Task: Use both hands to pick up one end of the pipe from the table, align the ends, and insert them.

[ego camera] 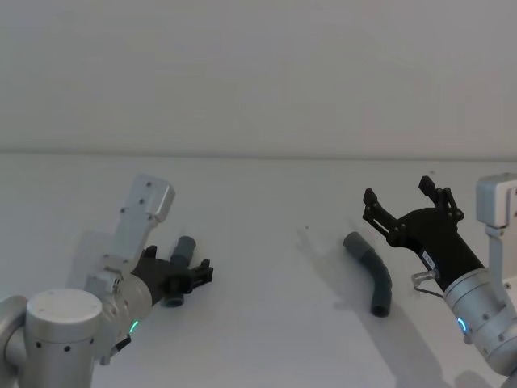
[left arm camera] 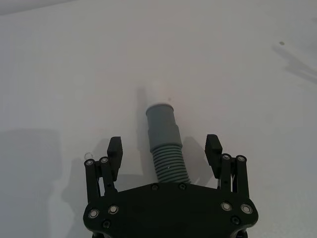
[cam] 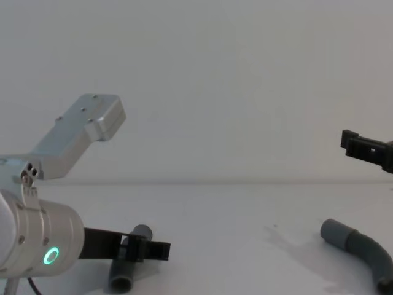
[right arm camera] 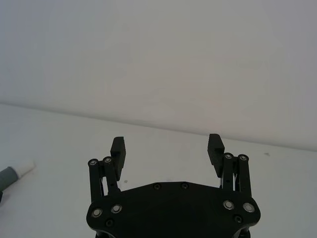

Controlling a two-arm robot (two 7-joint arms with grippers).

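Head view: the left claw [ego camera: 187, 279], spread wide, straddles the white-tipped hose piece [ego camera: 182, 257] near the table's [ego camera: 275, 339] front-left corner. The right claw [ego camera: 404, 202], wide and empty, hangs just beside the plain grey hose piece [ego camera: 373, 275] towards the front right.

Left wrist view: the fingers [left arm camera: 115, 148] flank the ribs without touching them.

Right wrist view: nothing lies between the jaws.

Risk: gripping the soft ribs may let the cuff droop and spoil the alignment.

Between the matt black fingers [left arm camera: 115, 148] of the left gripper [left arm camera: 164, 146], a dull grey hose piece [left arm camera: 169, 164] is seen, ribbed along its body, smooth at the cuff [left arm camera: 162, 124] (and white tip [left arm camera: 157, 94]); the table [left arm camera: 59, 74] beneath is matt.
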